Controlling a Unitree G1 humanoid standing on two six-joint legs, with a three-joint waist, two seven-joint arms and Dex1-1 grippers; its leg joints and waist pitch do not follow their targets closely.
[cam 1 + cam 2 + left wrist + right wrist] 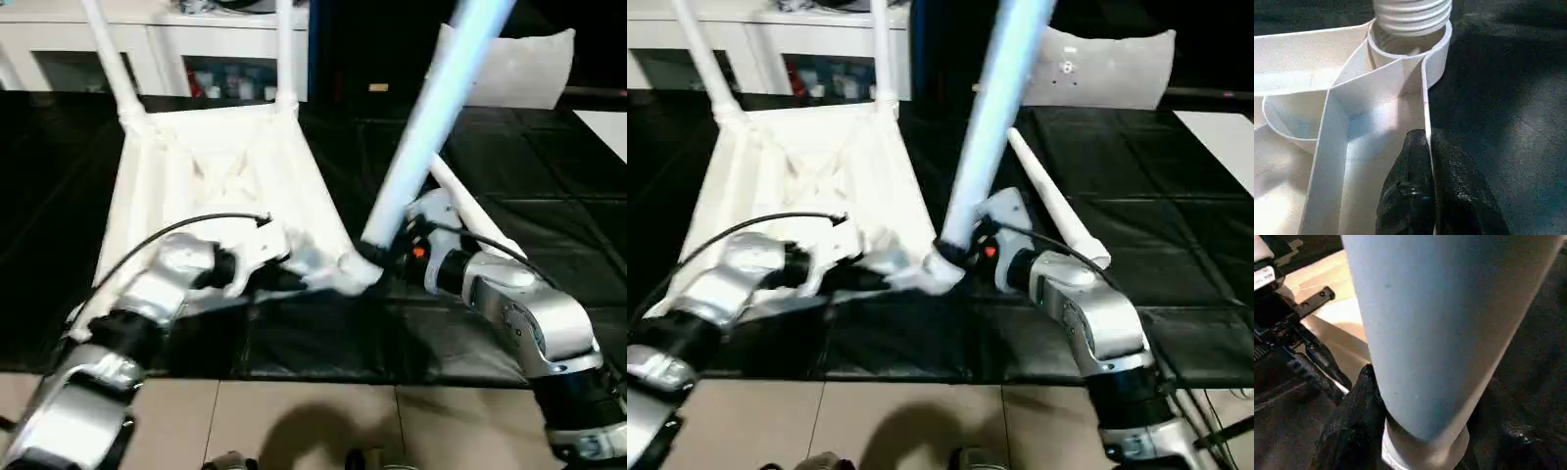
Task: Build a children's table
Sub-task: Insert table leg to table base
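The children's table top (196, 166) lies upside down, ribs up, with two white legs (108, 49) (284, 49) standing in its far corners. My left gripper (1427, 142) is shut on the thin side wall of the top, just short of the near right corner socket (1437, 63). A third leg (441, 98) leans up and to the right from that socket, its threaded end (1410, 12) held just over the socket mouth. My right gripper (382, 250) is shut around this leg just above its base, one black finger (1352, 431) against the tube. Another leg (1053, 206) lies loose behind my right forearm.
The black padded work surface (549, 176) spreads under and around the table top, ending at a pale tiled floor (294, 421) in front. A white shelf unit (167, 39) stands at the back left and a curved white panel (519, 69) at the back right.
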